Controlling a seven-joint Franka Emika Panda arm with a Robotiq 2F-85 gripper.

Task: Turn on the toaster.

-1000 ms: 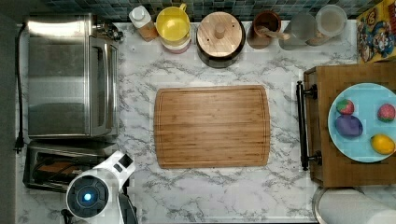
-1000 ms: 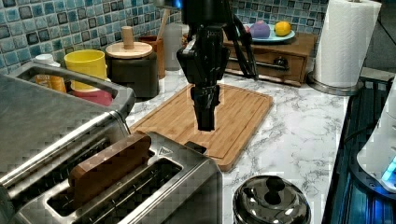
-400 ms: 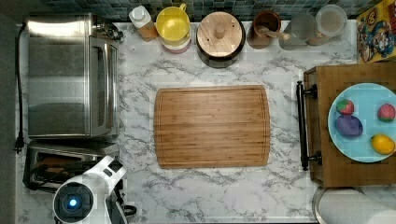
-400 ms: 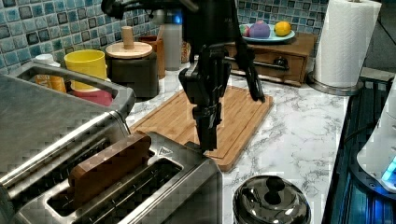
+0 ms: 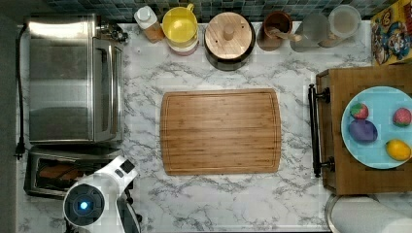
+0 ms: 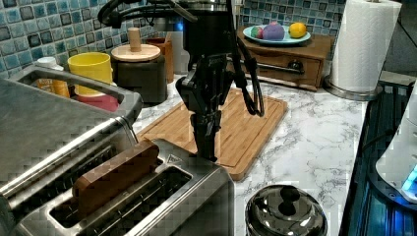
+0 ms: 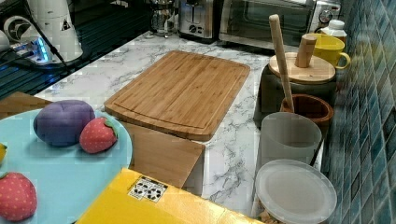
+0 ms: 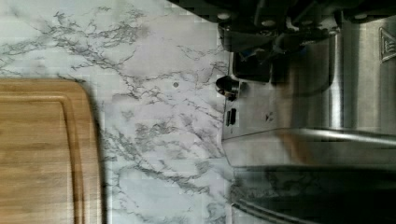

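Nearest in the left view, the toaster (image 6: pixel 147 196) stands at about seven o'clock, one of its two long slots holding a brown slice of toast (image 6: pixel 115 177) that stands well above the rim. Just beside it at four o'clock sits a round chrome lid with a black knob (image 6: pixel 285 211). The gripper (image 6: pixel 206 150) points straight down at the toaster's end nearest the cutting board, its tip level with the top edge; whether its fingers are parted or closed cannot be told. In the wrist view a small black knob (image 8: pixel 226 86) shows on the toaster's end face.

Behind the toaster, at nine o'clock, stands the larger toaster oven (image 6: pixel 54 128) with its bar handle. At the centre lies the bamboo cutting board (image 6: pixel 236 123), bare. Farther off, along the tiled wall at eleven o'clock, stand a yellow mug (image 6: pixel 89 66) and a dark canister with a wooden lid (image 6: pixel 138 71). At one o'clock, a wooden box (image 6: pixel 295 59) carries a pale blue plate (image 6: pixel 278 38) holding a strawberry, a purple fruit and a lemon. A paper towel roll (image 6: pixel 364 44) stands at two o'clock.
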